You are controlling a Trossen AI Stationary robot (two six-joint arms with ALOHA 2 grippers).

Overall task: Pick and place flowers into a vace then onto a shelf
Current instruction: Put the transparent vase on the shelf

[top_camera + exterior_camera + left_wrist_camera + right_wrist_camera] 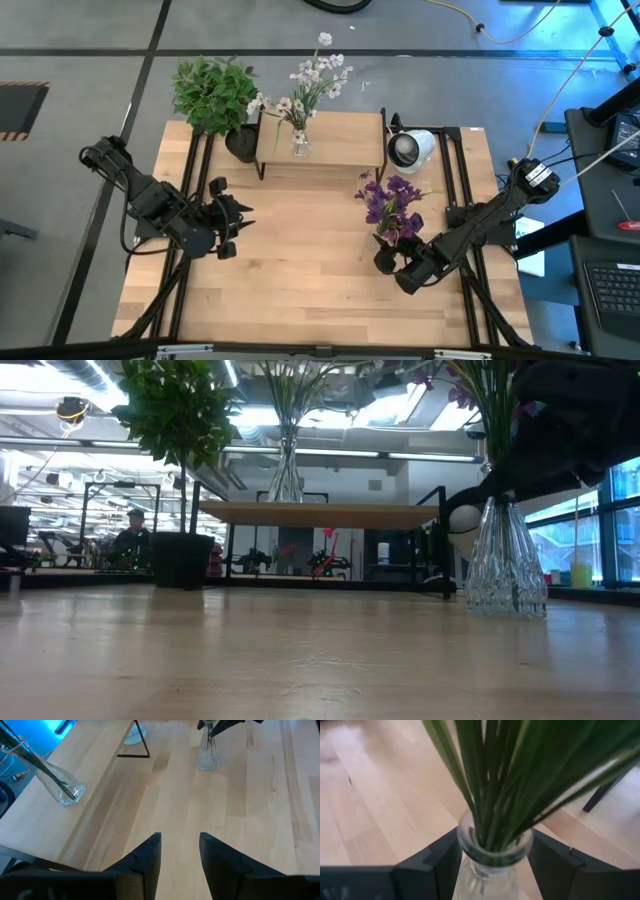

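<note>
A clear glass vase of purple flowers stands with its base on the table, right of the middle. My right gripper is at its neck, below the green stems. A second glass vase with white-pink flowers stands on the small wooden shelf at the table's far side. My left gripper is open and empty, hovering over the left half of the table. My right gripper holds the purple-flower vase by its narrow neck, just under the rim, one finger on each side. The fingers come slanting down from the table's near right. The vase is upright with its base on the table.
A bushy potted plant stands at the shelf's left end. A white round device lies at the shelf's right end. Black rails run along both sides of the table. Bare wood lies between the grippers. A person sits far behind.
</note>
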